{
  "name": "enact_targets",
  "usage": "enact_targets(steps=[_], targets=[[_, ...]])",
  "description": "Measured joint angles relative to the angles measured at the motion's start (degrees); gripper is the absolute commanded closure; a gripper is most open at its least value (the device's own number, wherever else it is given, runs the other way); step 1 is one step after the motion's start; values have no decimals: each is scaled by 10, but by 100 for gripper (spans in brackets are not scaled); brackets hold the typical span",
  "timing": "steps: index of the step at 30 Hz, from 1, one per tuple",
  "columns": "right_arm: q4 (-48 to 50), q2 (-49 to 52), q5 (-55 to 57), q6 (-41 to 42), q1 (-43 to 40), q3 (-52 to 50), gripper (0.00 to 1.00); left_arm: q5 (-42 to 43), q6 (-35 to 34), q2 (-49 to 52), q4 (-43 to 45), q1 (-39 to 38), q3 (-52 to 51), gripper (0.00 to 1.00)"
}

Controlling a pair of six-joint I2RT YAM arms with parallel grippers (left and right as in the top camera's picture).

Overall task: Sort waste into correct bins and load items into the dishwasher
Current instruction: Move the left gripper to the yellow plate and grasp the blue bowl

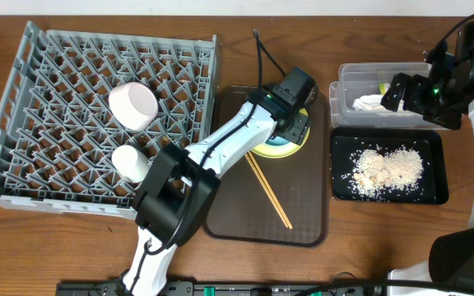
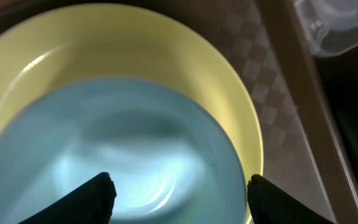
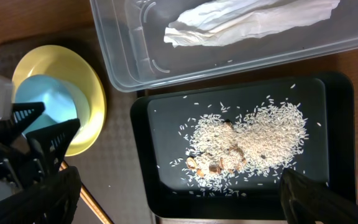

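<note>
A light blue bowl sits in the round yellow plate on the brown serving tray. My left gripper is open and hangs just above the bowl with one finger on each side of its rim; from overhead it covers most of the plate. Chopsticks lie on the brown tray. The pinkish-white bowl and the white cup stand in the grey dish rack. My right gripper is open and empty above the black tray of rice crumbs.
The clear tub at the back right holds the white napkin and a bit of green wrapper. The brown serving tray lies between the rack and the bins. A black cable runs behind it.
</note>
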Motion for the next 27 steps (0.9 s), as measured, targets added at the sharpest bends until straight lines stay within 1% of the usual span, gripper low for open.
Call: enact_targets(steps=[3,4,7,10,12,18,23,25,27], targets=[[0,0,0,0,0,0,1,0,0,5,-7,-1,0,35],[0,0,0,0,0,0,1,0,0,6,-9,-2,0,39],[0,0,0,0,0,0,1,0,0,12,-12,-2,0,47],[0,0,0,0,0,0,1,0,-2,14,-14,-3,0,49],[0,0,0,0,0,0,1,0,-2,15,-17,-5,0,54],[-2,0,0,0,0,0,1,-8,-2,15,-23,-17,-5,57],[-2,0,0,0,0,0,1,-11,-1,19,-23,-26,-14,71],[-2,0,0,0,0,0,1,-12,-2,19,-24,-26,-15,74],[-2,0,0,0,0,0,1,-14,-1,19,-24,-26,-16,80]])
